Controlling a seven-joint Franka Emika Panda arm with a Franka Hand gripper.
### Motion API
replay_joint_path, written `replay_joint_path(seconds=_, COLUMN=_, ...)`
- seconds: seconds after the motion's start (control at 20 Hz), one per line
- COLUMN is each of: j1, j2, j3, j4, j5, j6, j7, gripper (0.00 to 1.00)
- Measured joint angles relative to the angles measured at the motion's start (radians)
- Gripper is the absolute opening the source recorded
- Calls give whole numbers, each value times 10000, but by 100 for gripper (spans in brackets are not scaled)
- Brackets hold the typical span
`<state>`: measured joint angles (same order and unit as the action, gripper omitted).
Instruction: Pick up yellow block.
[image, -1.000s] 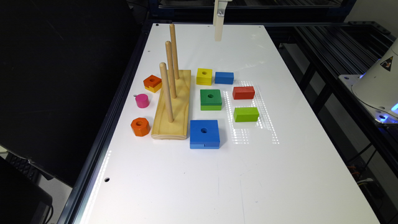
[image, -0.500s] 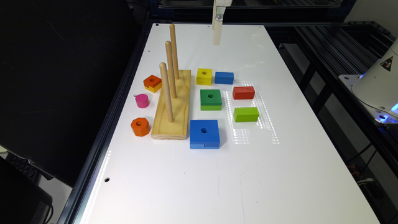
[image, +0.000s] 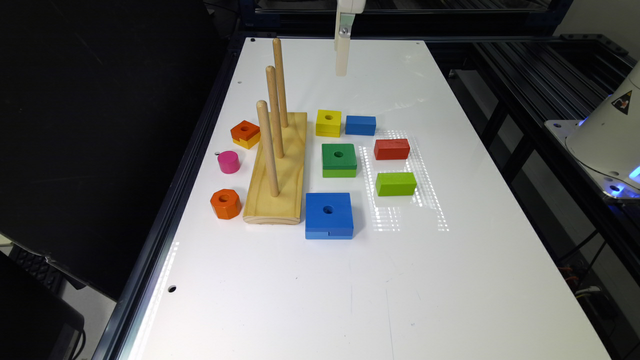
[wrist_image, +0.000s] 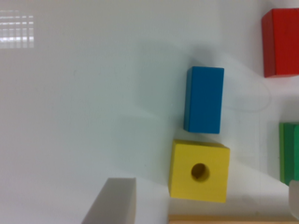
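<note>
Nothing has been grasped yet. The yellow block (image: 328, 122) is seen left of centre in the exterior view, flat on the white table (image: 380, 280), just beside a small blue block (image: 360, 125). The gripper (image: 341, 55) hangs high above, near the frame's top; its fingers appear spread and empty. Descent, closing and lifting remain.

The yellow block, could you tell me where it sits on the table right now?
In the exterior view the yellow block lies between the wooden peg base and the small blue block, just beyond the green square block.
</note>
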<state>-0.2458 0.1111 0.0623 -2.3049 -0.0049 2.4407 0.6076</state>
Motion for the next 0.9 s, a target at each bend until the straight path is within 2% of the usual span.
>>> replay_joint_path(seconds=0.15, j1=-2, j2=393, j3=-1, j4=24, j5=-1, j6=347, j7=0, gripper=100)
replay_joint_path(seconds=0.55, j1=-3, j2=555, j3=-1, j4=64, j5=-2, j6=430, j7=0, gripper=100)
replay_joint_path(seconds=0.75, j1=-4, j2=1091, j3=-4, j4=70, j5=-6, j6=920, j7=0, gripper=100)
replay_joint_path(seconds=0.9, j1=-4, j2=1156, j3=-6, j4=87, j5=-6, j6=986, j7=0, gripper=100)
